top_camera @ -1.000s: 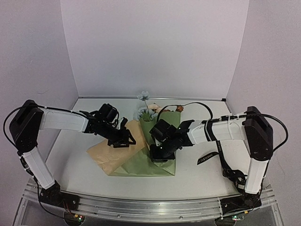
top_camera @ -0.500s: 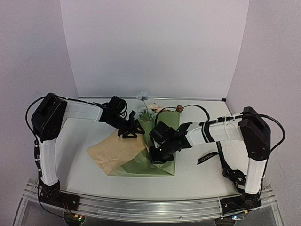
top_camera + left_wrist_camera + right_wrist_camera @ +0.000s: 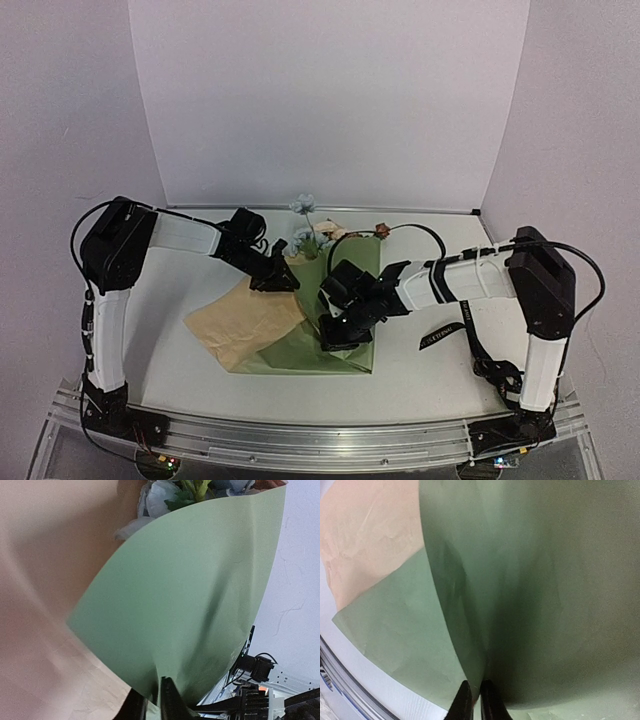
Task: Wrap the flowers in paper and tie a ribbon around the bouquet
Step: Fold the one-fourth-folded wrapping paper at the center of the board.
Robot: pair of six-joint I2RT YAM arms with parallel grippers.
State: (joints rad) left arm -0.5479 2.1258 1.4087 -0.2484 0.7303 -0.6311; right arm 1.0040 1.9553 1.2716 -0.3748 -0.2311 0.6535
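Observation:
The paper (image 3: 300,352) lies mid-table, olive-green, with its tan reverse (image 3: 240,320) showing at the left, and is curled up around the flowers (image 3: 310,235). Their pale blue and cream blooms poke out at the far end. My left gripper (image 3: 280,280) is at the paper's far left edge, its jaws (image 3: 152,707) shut on the green sheet (image 3: 190,605) just below the blooms (image 3: 160,500). My right gripper (image 3: 338,338) pinches the raised green fold (image 3: 545,605) near the front, shut on the paper (image 3: 477,705). The ribbon (image 3: 440,335) lies loose on the table at the right.
White walls close in the table at the back and on both sides. A black cable (image 3: 425,230) arcs over the right forearm near a rust-brown bloom (image 3: 382,231). The arm bases stand on the metal rail (image 3: 320,440) at the near edge.
The left arm has swung right and away to the paper's far edge by the blooms, and its jaws have closed on the sheet. The right gripper has hardly moved.

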